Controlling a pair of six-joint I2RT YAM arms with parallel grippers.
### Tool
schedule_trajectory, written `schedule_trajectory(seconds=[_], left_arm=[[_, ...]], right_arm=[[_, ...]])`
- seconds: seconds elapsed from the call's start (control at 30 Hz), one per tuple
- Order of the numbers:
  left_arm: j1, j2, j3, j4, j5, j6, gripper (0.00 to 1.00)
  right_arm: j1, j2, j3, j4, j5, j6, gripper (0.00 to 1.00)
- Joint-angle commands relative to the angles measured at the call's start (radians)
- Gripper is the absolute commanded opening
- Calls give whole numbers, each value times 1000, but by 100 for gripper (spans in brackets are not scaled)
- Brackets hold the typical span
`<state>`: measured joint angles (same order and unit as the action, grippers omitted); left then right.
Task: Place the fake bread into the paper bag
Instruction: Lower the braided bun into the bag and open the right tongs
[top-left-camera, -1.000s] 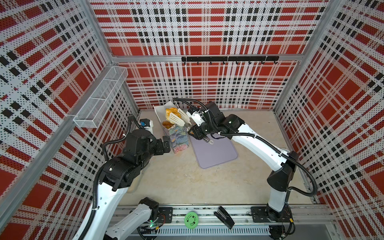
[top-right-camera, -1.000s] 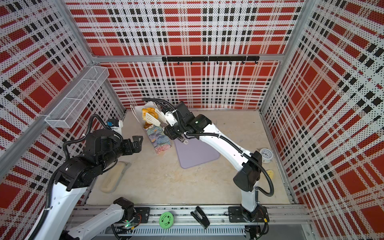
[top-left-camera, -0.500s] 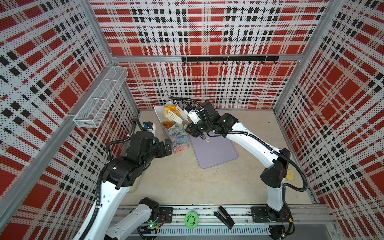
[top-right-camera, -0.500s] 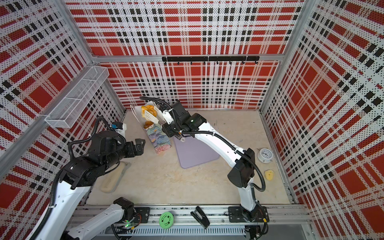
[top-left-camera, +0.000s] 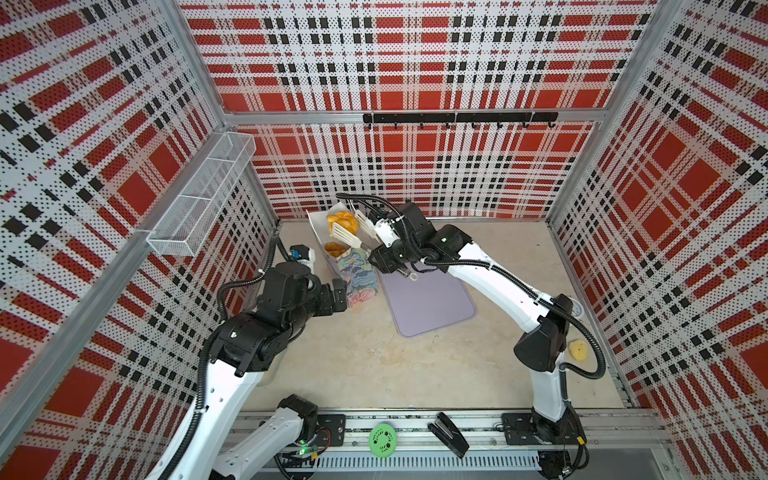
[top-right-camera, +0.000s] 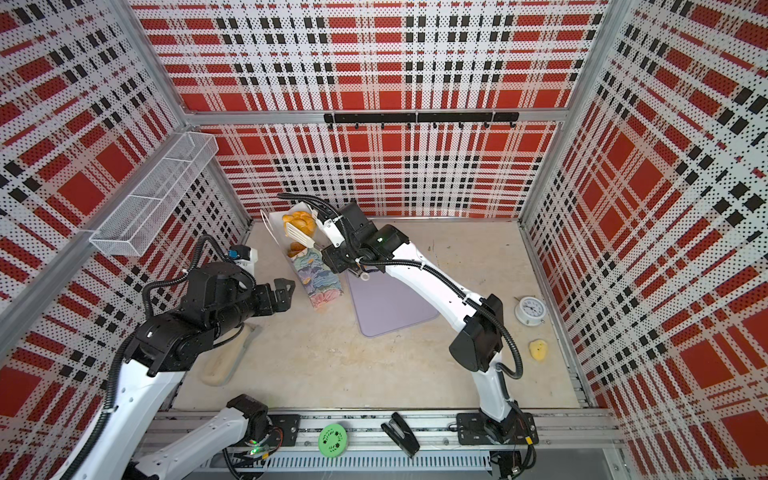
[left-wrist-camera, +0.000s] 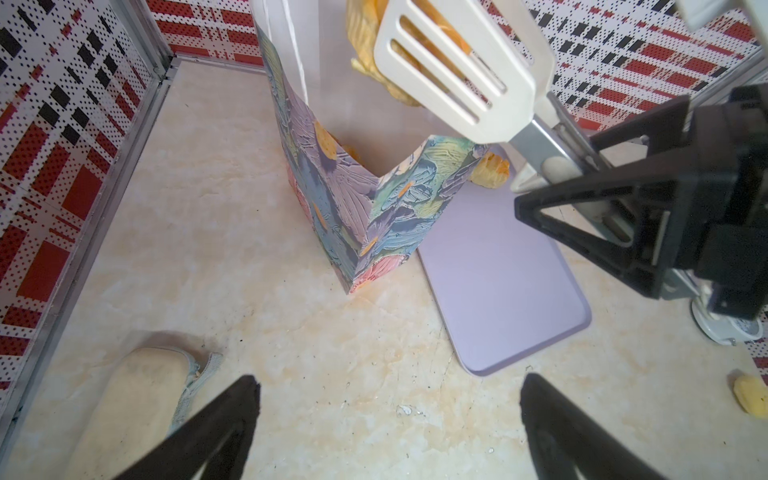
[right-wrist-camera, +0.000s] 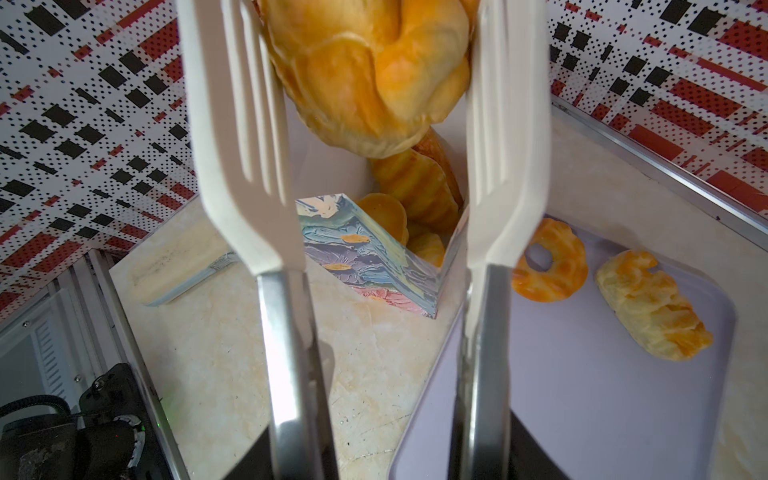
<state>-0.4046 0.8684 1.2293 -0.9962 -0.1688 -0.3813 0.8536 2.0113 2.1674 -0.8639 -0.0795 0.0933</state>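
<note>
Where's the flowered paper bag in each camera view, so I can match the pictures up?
In a top view: tall flower-printed paper bag, left of centre near the back wall.
In a top view: bag, same place.
Left wrist: bag straight ahead, corner toward camera.
Right wrist: bag between the blades of the white tongs.
Shared landmark: flat lilac tray beside it.

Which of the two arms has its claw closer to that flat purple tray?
Right. The right gripper, holding tongs, hangs at the tray's far end, beside the paper bag. The left gripper, open, sits off the tray, on the bag's other side.
</note>
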Motion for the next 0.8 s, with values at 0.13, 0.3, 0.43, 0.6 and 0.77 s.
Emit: schedule_trajectory(seconds=[0.13, 0.3, 0.43, 0.6, 0.77], left_arm=[[3, -4, 5, 24, -4, -14, 99], [-3, 0, 22, 18, -6, -22, 99], [-36, 6, 25, 18, -37, -36, 99], [-111, 7, 12, 18, -122, -65, 99], [-197, -1, -1, 31, -217, -97, 99]], right_arm=[[6, -21, 45, 48, 18, -28, 60], [7, -44, 40, 51, 21, -33, 60], [7, -78, 27, 53, 30, -42, 60], [6, -144, -40, 69, 69, -53, 61], [6, -223, -156, 105, 110, -67, 61]])
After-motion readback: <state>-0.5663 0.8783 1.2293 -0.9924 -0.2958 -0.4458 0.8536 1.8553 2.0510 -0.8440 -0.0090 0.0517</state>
